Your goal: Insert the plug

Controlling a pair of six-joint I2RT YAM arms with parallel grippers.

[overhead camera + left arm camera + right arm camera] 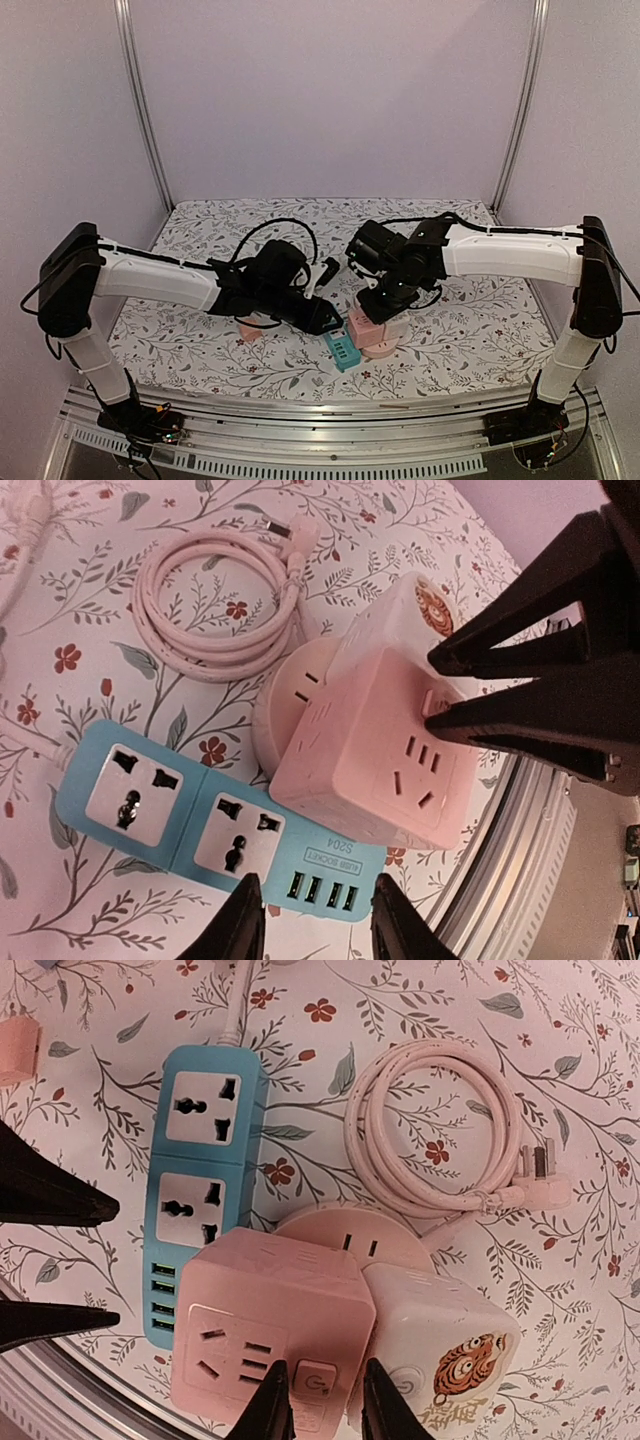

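floral table [455,335] holds blue power strip [205,1185], pink socket cube [265,1305], coiled cable [432,1128].

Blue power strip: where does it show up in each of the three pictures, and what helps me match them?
Top external: the blue power strip lies low in the middle, just left of the pink cube socket.
Left wrist: lower left, USB ports toward bottom centre.
Right wrist: left of centre, running top to bottom, USB ports lowest.
Shared landmark: the pink cube socket, always beside the strip's USB end.
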